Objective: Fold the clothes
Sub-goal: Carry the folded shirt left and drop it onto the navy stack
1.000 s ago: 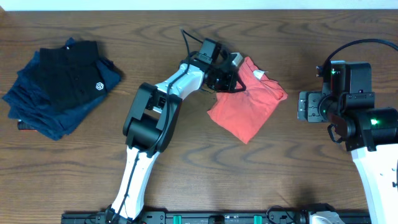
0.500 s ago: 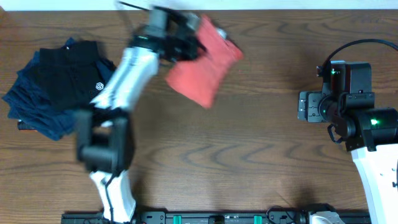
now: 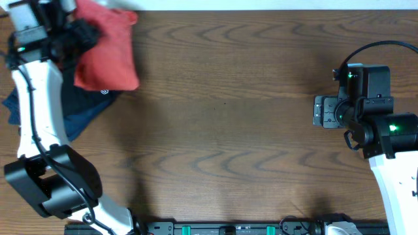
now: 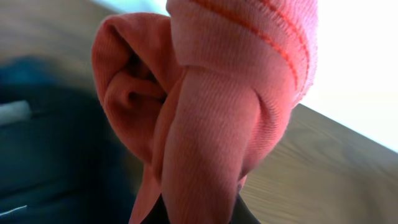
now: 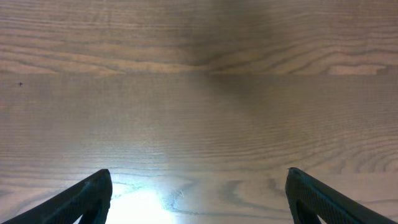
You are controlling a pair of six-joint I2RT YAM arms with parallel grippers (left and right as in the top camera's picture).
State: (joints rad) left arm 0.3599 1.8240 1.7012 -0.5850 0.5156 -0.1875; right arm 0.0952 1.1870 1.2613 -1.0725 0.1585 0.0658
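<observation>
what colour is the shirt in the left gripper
Red-orange T-shirt; left wrist view shows it best.

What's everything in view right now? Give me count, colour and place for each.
T-shirt: one, red-orange, bunched, far-left corner, over the dark clothes.
Dark clothes: one pile, navy and black, far left, partly covered by the T-shirt.
Table: one, brown wood, under everything.
Left tool: one, black, far left, shut on the T-shirt.
Right tool: one, black, open over bare wood at the right.
</observation>
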